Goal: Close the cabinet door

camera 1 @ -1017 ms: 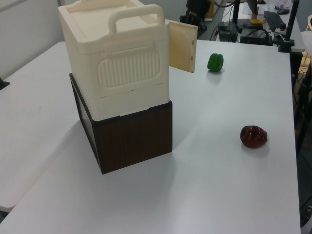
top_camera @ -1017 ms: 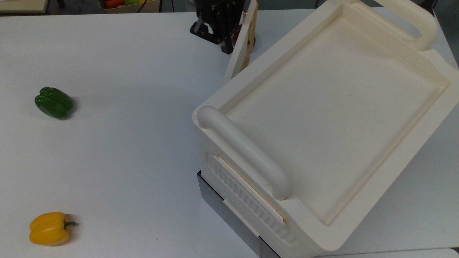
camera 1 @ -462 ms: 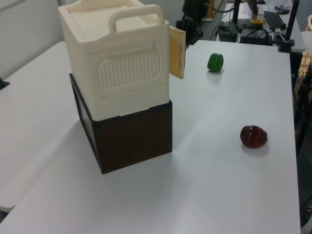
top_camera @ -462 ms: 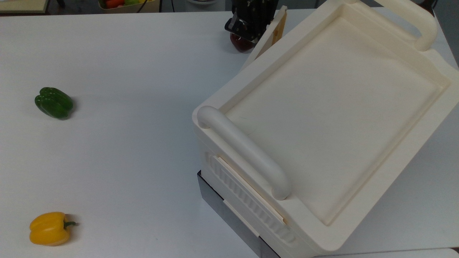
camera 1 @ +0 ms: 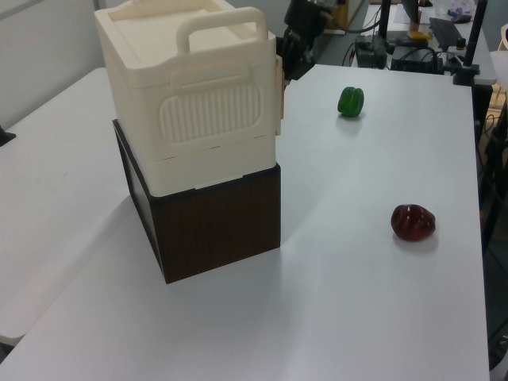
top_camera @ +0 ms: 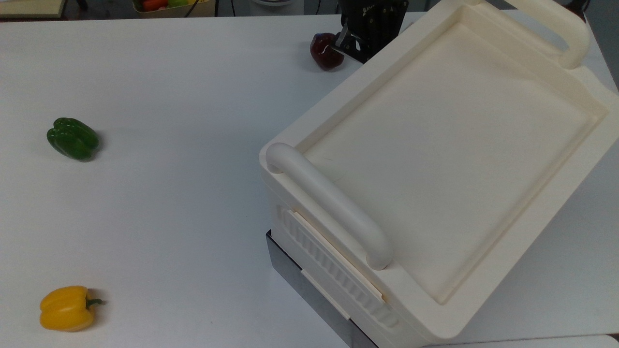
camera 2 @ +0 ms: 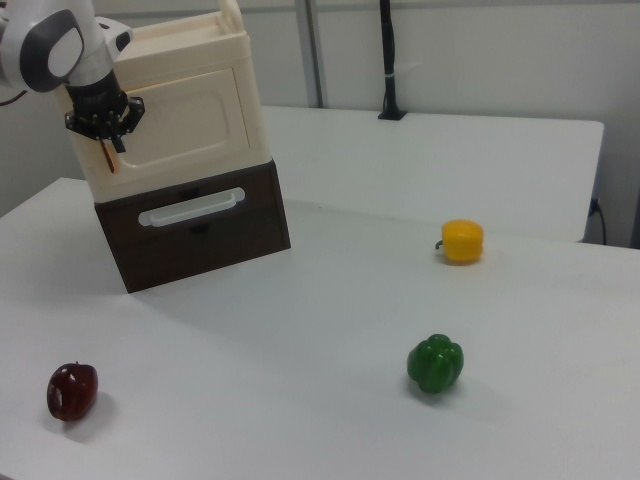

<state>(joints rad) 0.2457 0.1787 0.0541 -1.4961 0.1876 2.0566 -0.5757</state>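
The cabinet door (camera 2: 185, 118) lies flat, or very nearly flat, against the side of the big cream cabinet (top_camera: 435, 145), with its copper handle strip (camera 2: 108, 157) at the right view's left edge. From the left view I see just a thin edge of the cabinet door (camera 1: 280, 91) along the cabinet's (camera 1: 190, 103) corner. My gripper (camera 2: 102, 124) is pressed against the door beside the handle strip. The gripper (top_camera: 361, 39) sits at the cabinet's far corner in the top view, and the gripper (camera 1: 292, 59) is beside the door edge in the left view.
The cabinet stands on a dark brown base with a drawer (camera 2: 190, 228). On the white table lie a green pepper (top_camera: 72, 138), a yellow pepper (top_camera: 65, 308) and a dark red pepper (top_camera: 326, 50) far below the gripper. Lab clutter lines the far table edge.
The door has swung from partly open to against the cabinet side. My gripper moved with it, toward the top view's right, uncovering the red pepper.
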